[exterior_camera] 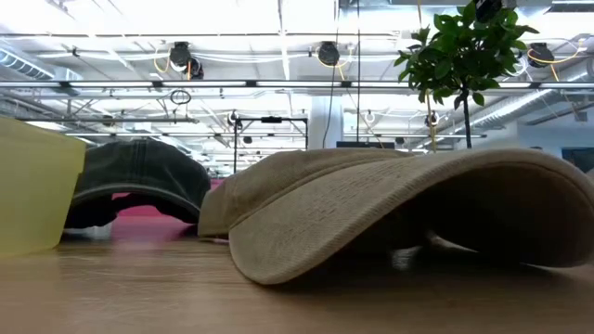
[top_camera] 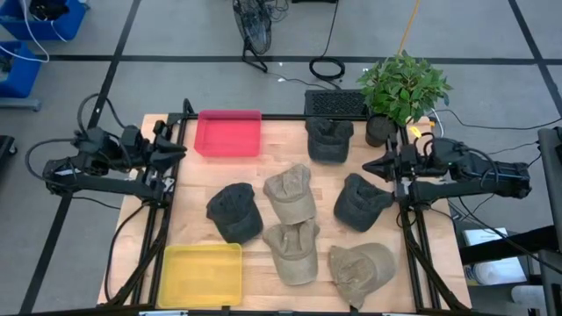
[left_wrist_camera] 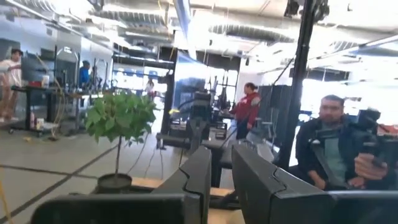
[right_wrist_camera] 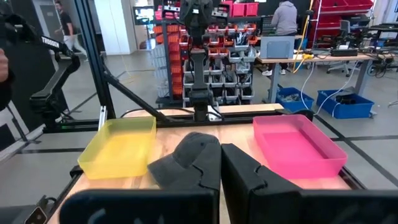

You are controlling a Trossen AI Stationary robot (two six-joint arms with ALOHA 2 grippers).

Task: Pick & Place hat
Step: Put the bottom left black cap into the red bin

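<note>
Several hats lie on the wooden table (top_camera: 189,189). The dark ones are at the far side (top_camera: 329,140), the middle left (top_camera: 235,211) and the middle right (top_camera: 362,202). The tan ones are in the middle (top_camera: 290,193), in front of it (top_camera: 294,250) and at the near right (top_camera: 362,268). My left gripper (top_camera: 182,151) (left_wrist_camera: 221,152) hangs above the table's left edge, pointing right, its fingers a narrow gap apart with nothing between them. My right gripper (top_camera: 367,165) (right_wrist_camera: 221,149) hangs over the right side, pointing left, shut and empty.
A pink tray (top_camera: 229,133) stands at the far left and a yellow tray (top_camera: 202,274) at the near left. A potted plant (top_camera: 399,88) stands at the far right corner. In the low view a tan hat (exterior_camera: 390,204) fills the foreground. People stand beyond the table.
</note>
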